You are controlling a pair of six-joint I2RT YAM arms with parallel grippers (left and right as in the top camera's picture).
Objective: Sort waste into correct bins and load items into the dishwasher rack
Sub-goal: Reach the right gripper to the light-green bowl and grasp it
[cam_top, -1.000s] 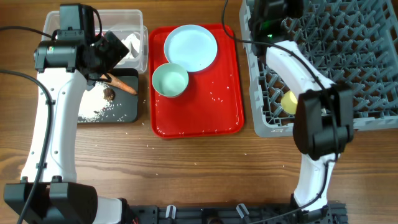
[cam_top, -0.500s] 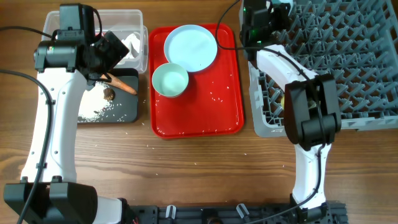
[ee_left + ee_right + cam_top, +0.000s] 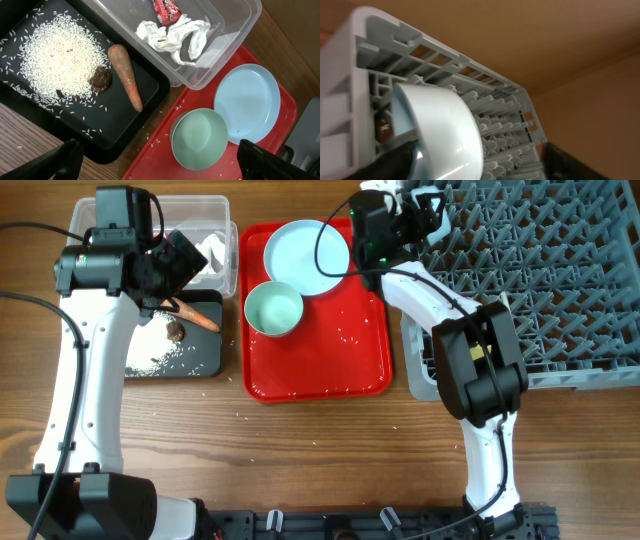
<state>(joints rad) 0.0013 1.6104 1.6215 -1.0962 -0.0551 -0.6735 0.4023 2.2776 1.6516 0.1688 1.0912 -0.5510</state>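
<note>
In the right wrist view a pale blue bowl lies on its side among the pegs of the grey dishwasher rack. My right gripper is open around it: the bowl is close against the left finger, with a wide gap to the right one. From overhead, that gripper is at the rack's far left corner. My left gripper is open and empty above the bins, left of another bowl and the plate. The clear bin holds the tissue and the red wrapper. The black bin holds the carrot, rice and the brown lump.
The red tray lies between the bins and the rack, with stray rice grains on it. My right arm's forearm crosses the rack's near left corner. Bare wooden table lies in front.
My right wrist has moved left along the rack's far edge to its left corner, and the elbow has swung left with it. The left arm has not moved.
</note>
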